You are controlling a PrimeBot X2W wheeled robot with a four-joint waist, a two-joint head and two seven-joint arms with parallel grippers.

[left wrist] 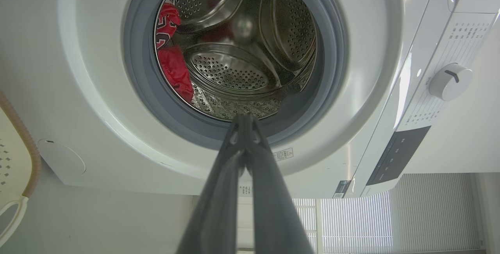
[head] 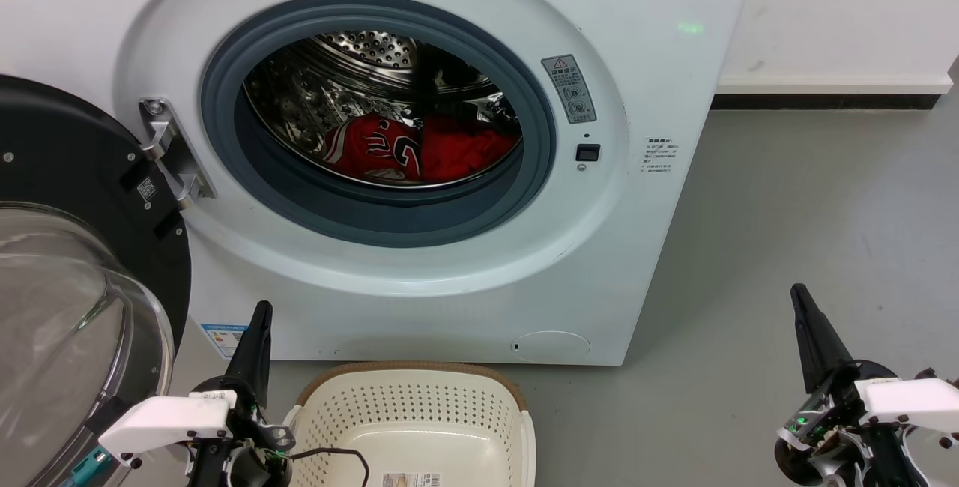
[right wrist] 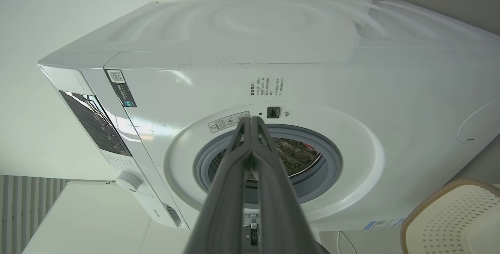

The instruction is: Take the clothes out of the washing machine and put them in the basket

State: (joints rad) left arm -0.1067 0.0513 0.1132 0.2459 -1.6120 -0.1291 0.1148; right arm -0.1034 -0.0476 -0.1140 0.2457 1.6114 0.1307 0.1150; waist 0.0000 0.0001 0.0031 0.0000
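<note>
My left gripper (head: 260, 318) is closed, its two dark fingers pressed together into one spike with nothing between them. My right gripper (head: 800, 300) is closed tip to tip in the same way and is also empty.

I take every place from the washing machine (head: 637, 60). The left gripper sits low before the machine's lower left corner and points up at its front. In my left wrist view those fingers aim at the bottom edge of the porthole. The right gripper is off to the machine's right, above the grey floor (head: 787, 210) and well apart from the cabinet.

The basket (head: 408, 367) stands on the floor just in front of the machine's base, below the porthole and just beside my left gripper. Its brown rim is near the cabinet (whether it touches, I cannot tell). A thin black cable (head: 330, 453) from my left arm curls over the basket's near left side.

The clothes (head: 457, 150) lie at the bottom of the machine's steel drum (head: 367, 49), behind the grey door seal (head: 389, 221). The jersey (head: 374, 146) with its black numerals lies toward the machine's left, and a plain red piece touches it on the right.

The black-framed glass door (head: 75, 172) hangs swung open at the machine's left, on a metal hinge (head: 168, 150).
</note>
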